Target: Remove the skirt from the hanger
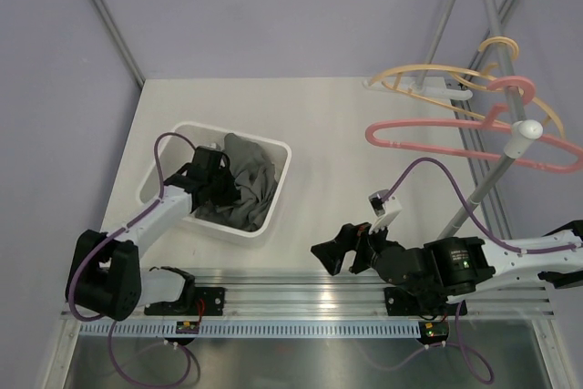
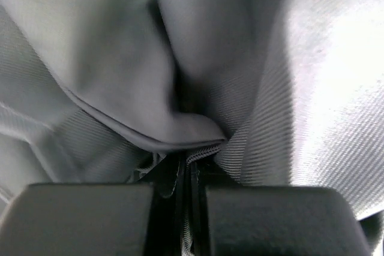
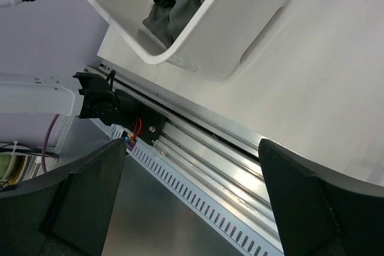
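Note:
The grey skirt (image 1: pixel 248 181) lies bunched in the white bin (image 1: pixel 279 167), off the hangers. My left gripper (image 1: pixel 221 181) is down in the bin and shut on a fold of the skirt; its wrist view is filled by the grey cloth (image 2: pixel 198 58), with an edge pinched between the fingers (image 2: pixel 90 220). The pink hanger (image 1: pixel 428 137) and a cream hanger (image 1: pixel 428 75) hang bare on the rack at the right. My right gripper (image 1: pixel 343 253) is open and empty, high near the front rail. The bin with the skirt shows in the right wrist view (image 3: pixel 180 4).
The rack pole (image 1: pixel 483 184) slants up at the right, close to my right arm. An aluminium rail (image 1: pixel 301 293) runs along the table's front edge; it also shows in the right wrist view (image 3: pixel 228 154).

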Robot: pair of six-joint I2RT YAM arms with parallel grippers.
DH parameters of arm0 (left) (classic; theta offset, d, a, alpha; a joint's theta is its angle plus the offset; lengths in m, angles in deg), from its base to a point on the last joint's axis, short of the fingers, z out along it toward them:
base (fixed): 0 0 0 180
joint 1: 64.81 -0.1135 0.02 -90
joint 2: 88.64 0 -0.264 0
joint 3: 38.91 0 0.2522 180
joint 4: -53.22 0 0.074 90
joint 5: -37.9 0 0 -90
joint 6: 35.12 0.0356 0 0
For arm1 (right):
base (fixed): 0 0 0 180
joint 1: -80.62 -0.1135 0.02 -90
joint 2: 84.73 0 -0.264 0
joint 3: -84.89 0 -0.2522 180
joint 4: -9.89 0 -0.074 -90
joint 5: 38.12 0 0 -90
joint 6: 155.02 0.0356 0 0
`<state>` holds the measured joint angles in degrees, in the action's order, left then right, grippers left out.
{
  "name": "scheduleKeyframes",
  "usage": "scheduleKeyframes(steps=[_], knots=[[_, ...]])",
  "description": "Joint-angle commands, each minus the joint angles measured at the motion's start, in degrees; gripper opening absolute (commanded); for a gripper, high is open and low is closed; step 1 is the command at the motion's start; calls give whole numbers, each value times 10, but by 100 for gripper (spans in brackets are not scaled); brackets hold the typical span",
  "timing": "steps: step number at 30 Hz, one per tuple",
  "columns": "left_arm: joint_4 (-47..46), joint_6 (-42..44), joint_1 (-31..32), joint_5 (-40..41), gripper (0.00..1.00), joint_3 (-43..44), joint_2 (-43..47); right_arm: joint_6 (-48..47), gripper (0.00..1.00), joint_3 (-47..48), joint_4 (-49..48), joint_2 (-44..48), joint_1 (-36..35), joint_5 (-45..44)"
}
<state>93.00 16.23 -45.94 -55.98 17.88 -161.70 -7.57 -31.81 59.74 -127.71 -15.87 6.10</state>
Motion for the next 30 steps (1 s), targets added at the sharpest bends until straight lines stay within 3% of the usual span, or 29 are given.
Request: scheduleKeyframes(steps=[1, 5, 6, 7, 9, 10, 19, 23, 27, 30], knots=[[-41, -53, 0, -78, 0, -65, 5, 16, 100, -4, -22, -3, 2, -8], [-40, -54, -1, -76, 0, -73, 40, 24, 99, -8, -18, -10, 2, -5], [-18, -50, -2, -73, 7, -65, 48, 25, 100, -7, -14, -12, 2, -5], [-5, -42, -2, -72, 30, -55, 57, 26, 99, -5, -11, -15, 2, -6], [38, -40, -2, -58, 86, -17, 91, 25, 100, 2, -4, -18, 2, -12], [54, -40, -2, -51, 99, -3, 103, 24, 100, 5, -3, -19, 2, -13], [224, -26, -2, 76, 99, 195, 221, -8, 99, 66, 18, -84, 2, -34], [262, -22, -1, 87, 99, 262, 239, -29, 99, 110, 33, -141, 2, -48], [177, -1, -2, -8, 99, 276, 257, -39, 99, 140, 40, -172, 2, -61], [71, 10, -1, -159, 99, 290, 225, -33, 99, 149, 40, -179, 2, -74]])
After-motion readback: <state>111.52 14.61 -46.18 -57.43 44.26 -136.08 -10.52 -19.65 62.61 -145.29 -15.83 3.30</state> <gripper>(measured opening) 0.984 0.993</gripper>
